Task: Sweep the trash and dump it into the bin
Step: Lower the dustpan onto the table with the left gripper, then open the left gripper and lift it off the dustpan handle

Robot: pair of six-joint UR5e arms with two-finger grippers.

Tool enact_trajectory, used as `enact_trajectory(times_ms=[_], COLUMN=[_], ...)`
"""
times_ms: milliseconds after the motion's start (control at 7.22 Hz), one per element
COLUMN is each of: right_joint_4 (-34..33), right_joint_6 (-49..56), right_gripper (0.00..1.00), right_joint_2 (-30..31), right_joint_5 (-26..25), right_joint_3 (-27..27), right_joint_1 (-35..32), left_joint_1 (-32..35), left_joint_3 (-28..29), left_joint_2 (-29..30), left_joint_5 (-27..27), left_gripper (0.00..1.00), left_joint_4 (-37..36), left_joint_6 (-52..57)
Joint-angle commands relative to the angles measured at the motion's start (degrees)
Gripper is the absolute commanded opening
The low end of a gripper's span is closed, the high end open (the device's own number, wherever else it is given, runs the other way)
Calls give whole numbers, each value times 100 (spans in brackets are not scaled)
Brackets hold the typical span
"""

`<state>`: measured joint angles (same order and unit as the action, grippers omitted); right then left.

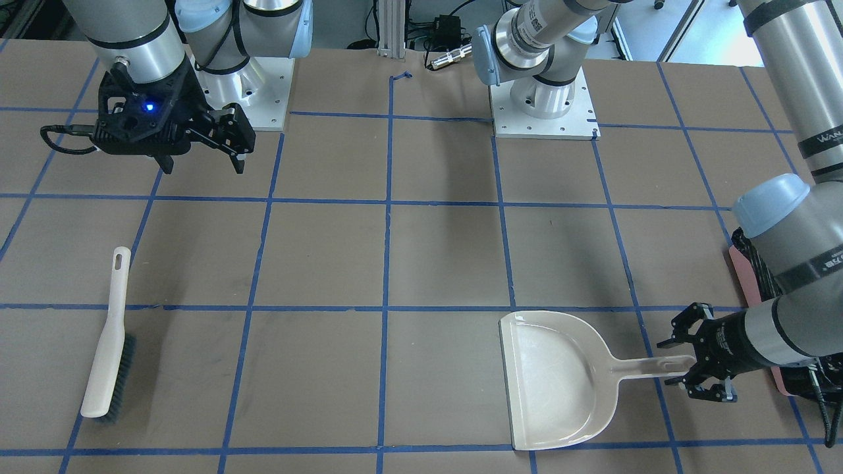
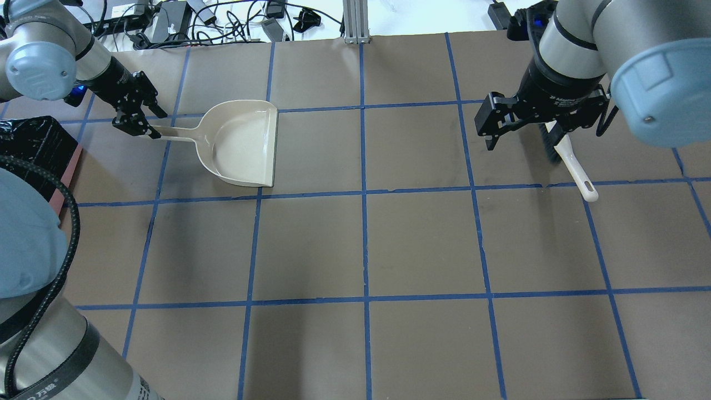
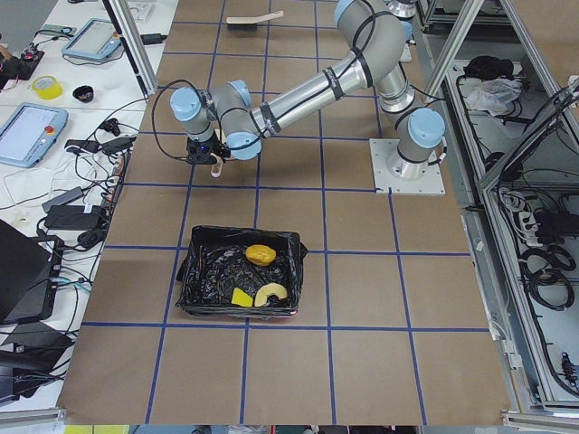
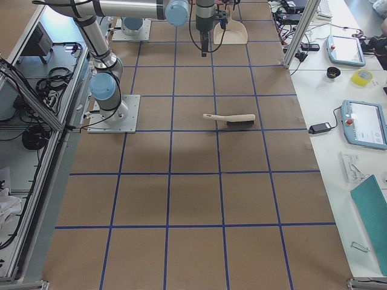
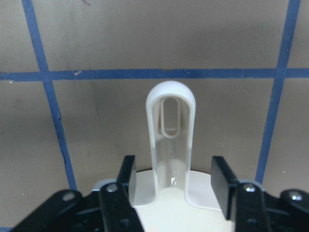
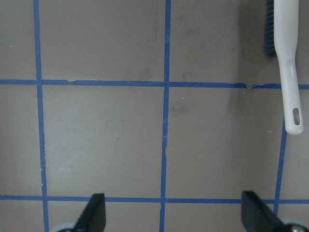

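Note:
The trash lies inside the bin [image 3: 194, 276], a pinkish box lined with a black bag: an orange lump [image 3: 261, 255], a cream slice [image 3: 271, 295] and a yellow sponge wedge [image 3: 242, 297]. The bin's edge shows in the overhead view [image 2: 33, 144]. My left gripper [image 1: 678, 361] is open, its fingers [image 5: 219, 174] on either side of the beige dustpan's handle [image 5: 170, 130] without touching it. The dustpan [image 1: 560, 378] lies flat and holds nothing. My right gripper [image 1: 204, 164] is open and holds nothing above the table, beside the hand brush [image 2: 572, 164].
The brush [image 1: 108, 342] lies flat on the brown paper near the robot's right side. The dustpan [image 2: 239, 141] lies near the far left, next to the bin. Blue tape lines grid the table. Cables and tablets lie beyond the far edge.

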<state>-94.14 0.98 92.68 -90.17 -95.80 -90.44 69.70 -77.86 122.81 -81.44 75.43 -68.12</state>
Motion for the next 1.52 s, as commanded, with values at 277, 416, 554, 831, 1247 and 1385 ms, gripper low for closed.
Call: enact_trajectory(times_ms=[277, 416, 554, 831, 1247, 1385], right_joint_4=[36, 45, 45, 45, 45, 45], right_joint_6=[7, 7, -1, 7, -1, -1], right_gripper=[100, 100, 100, 100, 100, 100], right_joint_2=[-4, -4, 5, -4, -4, -4], right_joint_5=[-1, -1, 8, 17, 17, 17], right_joint_3=[0, 0, 0, 0, 0, 0], right_joint_1=[0, 0, 0, 0, 0, 0], left_joint_1=[122, 236, 281, 334, 737, 895], left_joint_3=[104, 226, 323, 464, 464, 412], left_joint_2=[-537, -678, -801, -1003, -1565, -1628], left_joint_5=[-363, -381, -746, -1039, -1717, -1665], left_gripper=[93, 100, 100, 100, 100, 100], left_joint_4=[51, 42, 60, 103, -2, -2], left_joint_6=[18, 44, 70, 777, 3089, 3746])
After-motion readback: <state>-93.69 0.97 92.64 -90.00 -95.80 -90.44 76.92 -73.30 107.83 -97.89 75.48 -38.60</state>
